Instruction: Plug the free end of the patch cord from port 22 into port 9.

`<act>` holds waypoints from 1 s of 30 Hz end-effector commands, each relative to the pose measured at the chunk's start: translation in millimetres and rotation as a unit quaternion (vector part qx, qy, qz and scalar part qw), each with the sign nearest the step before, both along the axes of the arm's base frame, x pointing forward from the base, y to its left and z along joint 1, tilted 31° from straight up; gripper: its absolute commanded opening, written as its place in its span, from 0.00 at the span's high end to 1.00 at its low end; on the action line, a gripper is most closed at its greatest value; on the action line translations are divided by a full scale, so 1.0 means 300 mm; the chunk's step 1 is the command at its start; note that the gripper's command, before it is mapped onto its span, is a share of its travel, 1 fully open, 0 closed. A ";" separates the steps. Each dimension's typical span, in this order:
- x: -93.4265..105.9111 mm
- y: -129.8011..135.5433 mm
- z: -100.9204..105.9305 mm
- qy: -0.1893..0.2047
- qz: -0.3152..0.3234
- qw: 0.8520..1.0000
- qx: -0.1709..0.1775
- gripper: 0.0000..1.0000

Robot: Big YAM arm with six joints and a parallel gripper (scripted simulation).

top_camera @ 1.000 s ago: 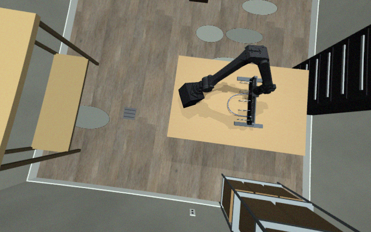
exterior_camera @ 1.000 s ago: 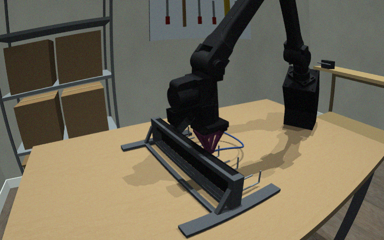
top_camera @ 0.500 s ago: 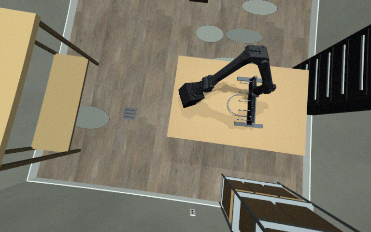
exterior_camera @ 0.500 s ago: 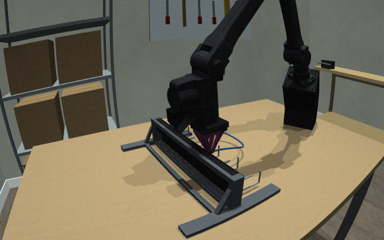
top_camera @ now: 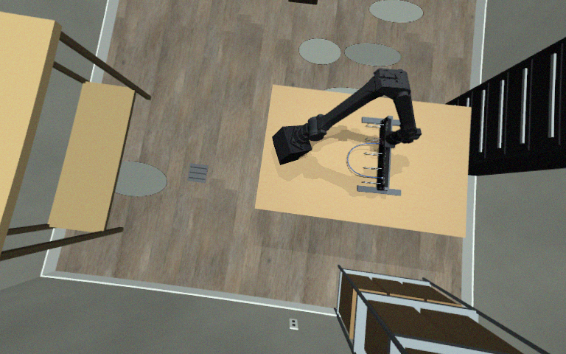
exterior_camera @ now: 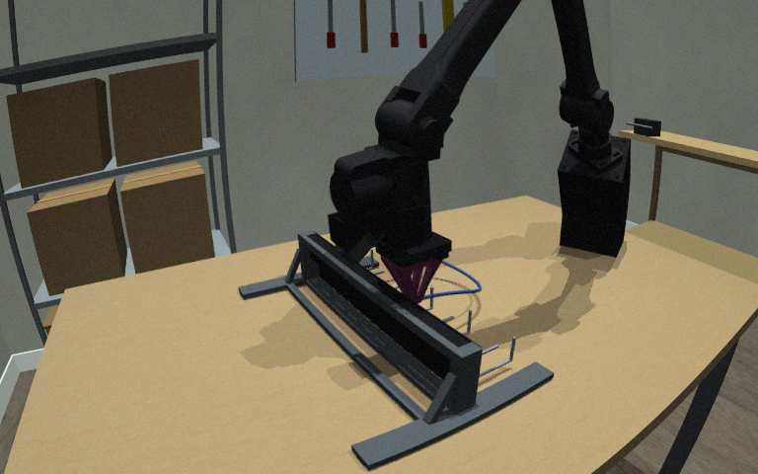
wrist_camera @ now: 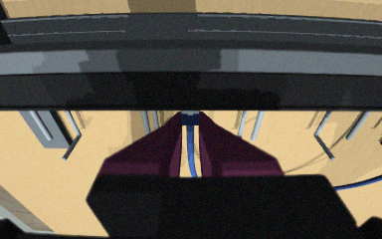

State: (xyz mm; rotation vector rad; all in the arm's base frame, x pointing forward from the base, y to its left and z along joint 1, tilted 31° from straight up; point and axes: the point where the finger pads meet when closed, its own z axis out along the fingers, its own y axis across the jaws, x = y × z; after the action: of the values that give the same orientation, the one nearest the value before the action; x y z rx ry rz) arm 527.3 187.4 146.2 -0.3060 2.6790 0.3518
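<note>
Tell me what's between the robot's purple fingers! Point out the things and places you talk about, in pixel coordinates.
The gripper (exterior_camera: 416,298) (wrist_camera: 190,119) holds the blue cord's plug (wrist_camera: 190,119), with blue cord (wrist_camera: 190,149) trailing behind. The plug's front end is hidden by the rack (wrist_camera: 99,92).

Workshop, tool board (exterior_camera: 368,61), boxed shelving (exterior_camera: 162,150), wooden workbench (top_camera: 317,196)

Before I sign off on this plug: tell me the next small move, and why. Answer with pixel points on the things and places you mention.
I'd likely press the plug (wrist_camera: 190,119) a little further into the rack (top_camera: 384,153) (exterior_camera: 385,301) before letting go. The gripper (exterior_camera: 416,298) (wrist_camera: 190,119) is shut on it right at the panel face, blue cord (top_camera: 348,160) (exterior_camera: 479,285) (wrist_camera: 191,149) trailing behind, but no view shows the latch, so seating can't be confirmed.
</note>
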 end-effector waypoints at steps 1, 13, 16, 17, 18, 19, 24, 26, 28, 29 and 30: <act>0.159 -0.006 0.169 -0.065 -0.011 0.998 0.015 1.00; 0.164 -0.006 0.176 -0.067 -0.011 0.998 0.015 1.00; 0.165 -0.006 0.178 -0.068 -0.011 0.997 0.015 1.00; 0.165 -0.006 0.178 -0.068 -0.011 0.998 0.015 1.00; 0.165 -0.006 0.178 -0.067 -0.011 0.998 0.015 1.00; 0.165 -0.005 0.178 -0.066 -0.011 0.998 0.015 1.00; 0.167 -0.005 0.179 -0.061 -0.009 0.998 0.013 1.00; 0.168 -0.005 0.180 -0.057 -0.008 0.998 0.012 1.00; 0.168 -0.005 0.181 -0.053 -0.007 0.998 0.011 1.00; 0.169 -0.005 0.181 -0.052 -0.007 0.999 0.011 1.00; 0.169 -0.005 0.181 -0.052 -0.007 0.999 0.011 1.00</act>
State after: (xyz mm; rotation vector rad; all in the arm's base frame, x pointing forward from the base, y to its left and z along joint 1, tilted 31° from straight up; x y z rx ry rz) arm 527.6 187.4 147.0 -0.3133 2.7118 0.3502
